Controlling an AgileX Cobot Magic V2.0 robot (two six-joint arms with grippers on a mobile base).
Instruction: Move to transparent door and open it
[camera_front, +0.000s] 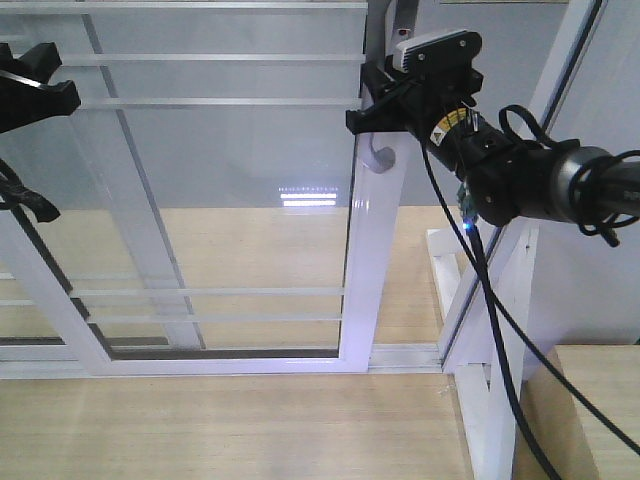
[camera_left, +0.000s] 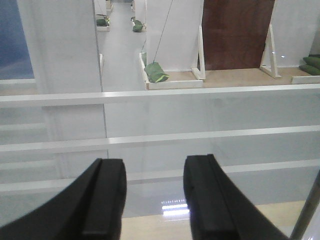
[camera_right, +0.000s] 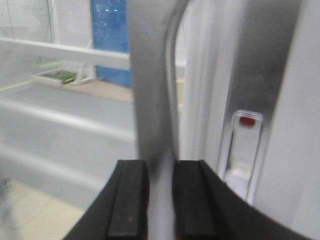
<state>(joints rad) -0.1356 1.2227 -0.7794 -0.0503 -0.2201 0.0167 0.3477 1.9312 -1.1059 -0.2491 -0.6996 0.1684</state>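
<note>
The transparent door fills the front view, clear glass with thin white bars in a white frame. Its curved grey handle runs along the right stile. My right gripper is shut on the lower part of that handle. In the right wrist view the handle passes between the two black pads of the right gripper, touching both. My left gripper hangs at the upper left, close to the glass. Seen from the left wrist, the left gripper is open, holding nothing, facing the bars.
A fixed white post with a diagonal brace stands right of the door. The floor track runs along the bottom. A latch with a red mark sits beside the handle. Green sandbags and a brown panel lie beyond the glass.
</note>
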